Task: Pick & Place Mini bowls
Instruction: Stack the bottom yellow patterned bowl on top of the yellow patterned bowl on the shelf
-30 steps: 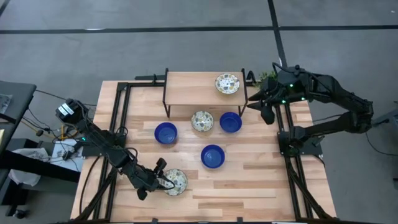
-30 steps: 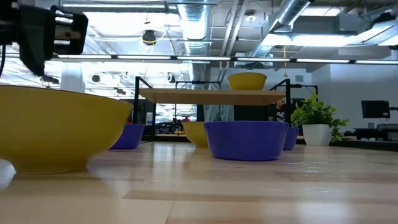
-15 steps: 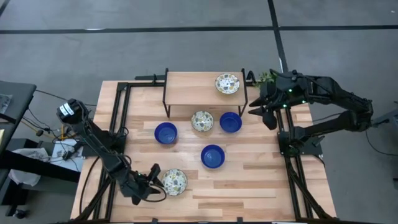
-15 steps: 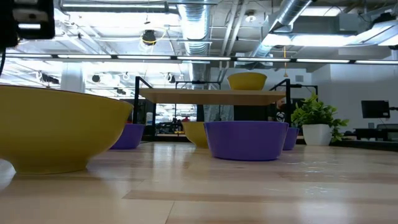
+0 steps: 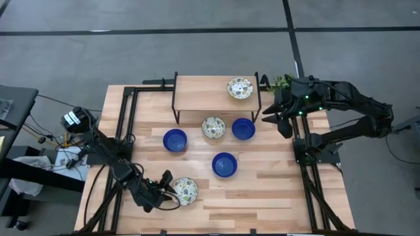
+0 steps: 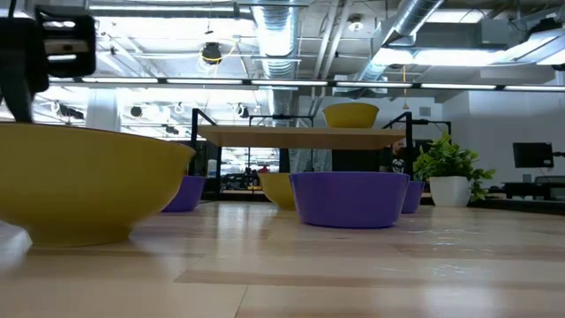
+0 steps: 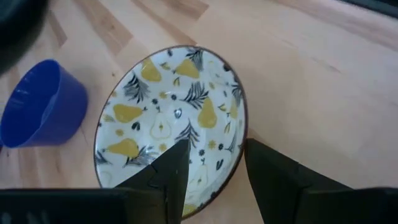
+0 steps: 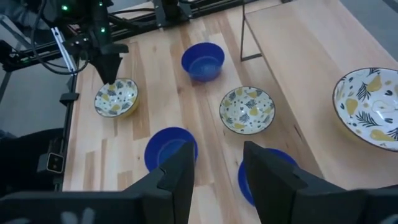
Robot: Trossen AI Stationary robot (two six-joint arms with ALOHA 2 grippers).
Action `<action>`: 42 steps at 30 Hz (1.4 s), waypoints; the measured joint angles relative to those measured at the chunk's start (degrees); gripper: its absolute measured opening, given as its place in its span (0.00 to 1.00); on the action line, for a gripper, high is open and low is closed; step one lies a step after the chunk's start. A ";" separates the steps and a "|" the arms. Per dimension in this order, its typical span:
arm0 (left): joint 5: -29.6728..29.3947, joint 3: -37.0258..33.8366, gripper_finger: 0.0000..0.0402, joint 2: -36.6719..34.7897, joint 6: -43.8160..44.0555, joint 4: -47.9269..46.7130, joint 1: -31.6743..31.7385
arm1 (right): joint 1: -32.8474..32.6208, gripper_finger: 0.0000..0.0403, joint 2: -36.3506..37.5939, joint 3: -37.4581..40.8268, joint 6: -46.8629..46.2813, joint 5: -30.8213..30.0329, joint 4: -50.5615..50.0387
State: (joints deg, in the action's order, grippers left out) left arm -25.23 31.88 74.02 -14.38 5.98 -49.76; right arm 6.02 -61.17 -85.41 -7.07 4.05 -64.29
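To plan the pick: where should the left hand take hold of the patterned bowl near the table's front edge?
Grip the near rim of the patterned bowl from above, one finger inside, one outside. It sits upright and open, and the left hand already straddles that thin rim.

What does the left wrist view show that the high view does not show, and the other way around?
Only the left wrist view shows the pear-and-leaf pattern inside the patterned bowl, with one finger over its inside and the other outside the rim.

Only the high view shows the raised shelf carrying another patterned bowl, the right gripper hovering beside it, and all three blue bowls.

Both show the left gripper at that bowl and one blue bowl.
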 joint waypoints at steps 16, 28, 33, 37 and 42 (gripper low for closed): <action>3.38 0.00 0.39 5.17 -0.41 0.76 2.30 | 0.00 0.31 0.00 0.02 0.00 0.00 0.00; 3.41 0.00 0.38 3.56 -0.40 3.30 2.30 | 0.00 0.31 0.00 0.02 0.00 0.04 -0.02; 3.74 0.00 0.31 3.56 -0.41 3.32 2.30 | 0.00 0.31 0.00 0.02 0.00 0.09 -0.02; 4.23 -0.02 0.22 3.56 -0.39 3.30 2.30 | 0.00 0.31 0.00 0.02 0.00 0.15 -0.04; 4.18 -0.02 0.06 3.56 -0.40 3.40 2.30 | 0.00 0.31 0.00 0.02 -0.52 0.27 -0.04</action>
State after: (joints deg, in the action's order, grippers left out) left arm -21.04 31.86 77.58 -14.77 9.38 -47.46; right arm 6.02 -61.17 -85.38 -7.59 4.33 -64.34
